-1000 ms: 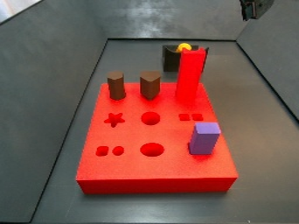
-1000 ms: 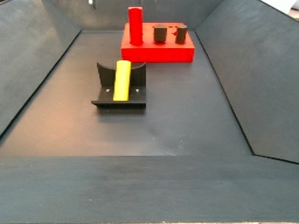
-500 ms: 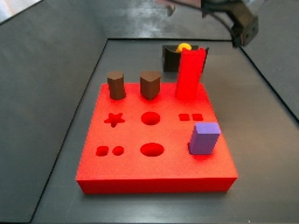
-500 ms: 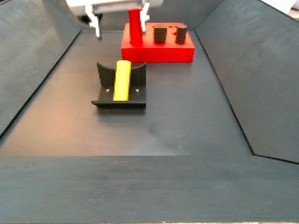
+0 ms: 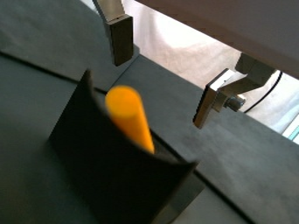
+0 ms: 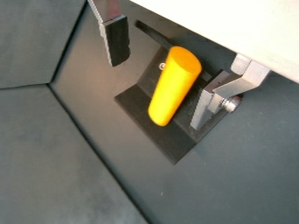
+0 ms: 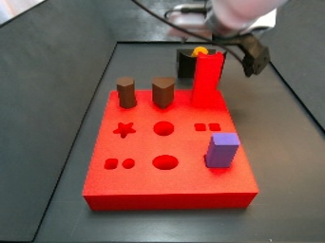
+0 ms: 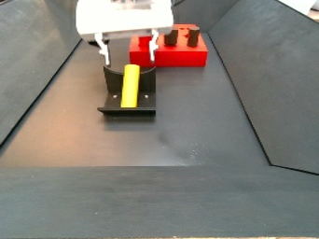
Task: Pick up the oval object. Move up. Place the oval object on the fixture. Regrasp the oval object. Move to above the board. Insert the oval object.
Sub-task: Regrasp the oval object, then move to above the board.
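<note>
On the fixture (image 8: 127,96) lies your oval object (image 8: 129,84), leaning lengthwise against the upright back of the bracket; both wrist views show it too (image 5: 131,118) (image 6: 173,85). Just above its upper end you have the hand (image 8: 125,56) hanging with its jaws spread wide, one finger (image 6: 114,38) on each side of the peg and neither touching it, so it holds nothing. Behind the fixture sits the board (image 8: 174,54), with a tall red post (image 7: 208,83), two brown pegs (image 7: 127,93) and a purple block (image 7: 222,150) on it.
</note>
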Motion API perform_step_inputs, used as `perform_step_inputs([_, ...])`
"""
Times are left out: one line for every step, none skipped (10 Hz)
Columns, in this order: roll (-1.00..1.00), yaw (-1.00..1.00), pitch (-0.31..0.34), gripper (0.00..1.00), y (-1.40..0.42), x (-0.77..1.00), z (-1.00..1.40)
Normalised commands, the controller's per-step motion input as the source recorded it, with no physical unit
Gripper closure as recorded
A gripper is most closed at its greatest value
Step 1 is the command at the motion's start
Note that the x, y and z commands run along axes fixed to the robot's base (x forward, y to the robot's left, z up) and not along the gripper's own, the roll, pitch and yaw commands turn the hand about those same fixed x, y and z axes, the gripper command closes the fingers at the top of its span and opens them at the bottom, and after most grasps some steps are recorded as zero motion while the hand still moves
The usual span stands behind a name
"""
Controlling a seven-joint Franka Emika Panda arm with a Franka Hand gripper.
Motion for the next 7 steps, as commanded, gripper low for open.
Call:
perform_step_inputs([0.08,-0.07,-0.054,0.00,0.02,0.09,-0.73])
perform_step_inputs([0.07,-0.06,-0.017,0.00,0.01,0.08,-0.53])
perform_step_inputs([0.07,-0.05,0.000,0.00,0.01,0.08,-0.38])
perform_step_inputs([0.07,-0.03,0.012,0.00,0.01,0.07,-0.24])
perform_step_inputs([0.06,-0.03,0.033,0.00,0.00,0.02,-0.17])
perform_step_inputs([0.00,0.00,0.000,1.00,0.00,0.00,0.00])
perform_step_inputs([0.10,0.18,-0.099,1.00,0.00,-0.01,1.00])
